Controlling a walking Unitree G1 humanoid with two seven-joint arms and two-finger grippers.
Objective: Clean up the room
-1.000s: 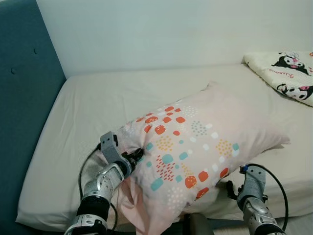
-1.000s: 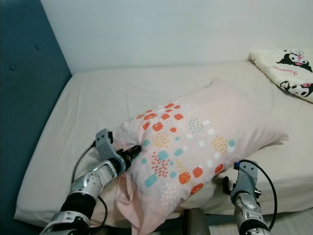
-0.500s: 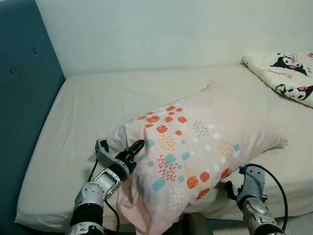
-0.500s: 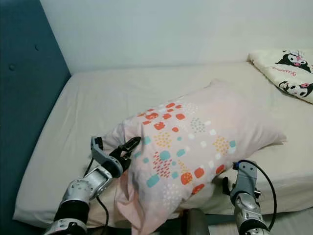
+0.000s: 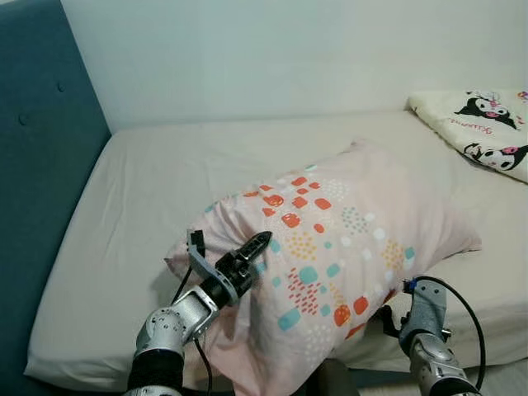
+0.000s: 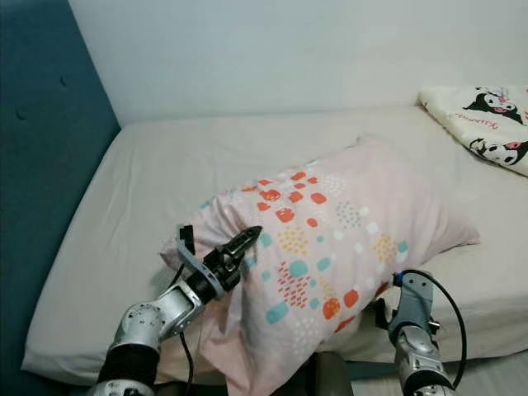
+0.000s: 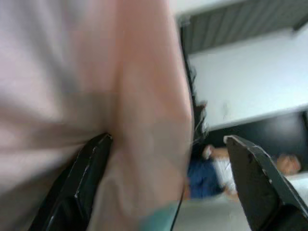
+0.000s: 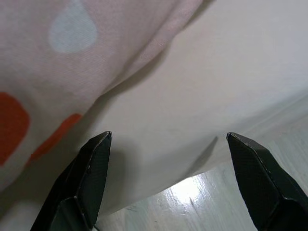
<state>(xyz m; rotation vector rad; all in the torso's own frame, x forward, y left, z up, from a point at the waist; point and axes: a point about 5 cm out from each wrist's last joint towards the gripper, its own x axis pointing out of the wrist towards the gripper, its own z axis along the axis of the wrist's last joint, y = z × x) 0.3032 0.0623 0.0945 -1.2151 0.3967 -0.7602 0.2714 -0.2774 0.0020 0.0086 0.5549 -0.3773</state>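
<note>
Left wrist view (blurry): left pincer [image 5: 257, 244] spread against pillow [image 5: 355, 247], which overhangs the bed [image 5: 140, 190] edge. Right pincer [image 8: 166, 183] spread, empty. Risk: probably no real grip, pillow slides floorward.

The pillow [image 5: 346, 247] is pale pink, scattered with orange-red, teal, mustard-yellow and white spots and patches of fine dots. The bed [image 5: 157, 181] beneath it wears a plain cream sheet. The headboard [image 5: 41, 165] is deep teal with stitched buttons. The wall [image 5: 289, 49] is a plain pale grey-white. A cream blanket [image 5: 483, 128] carries black-and-white cartoon figures with pink touches. Both arms are silver, and the left claw [image 5: 252, 247] is black.
</note>
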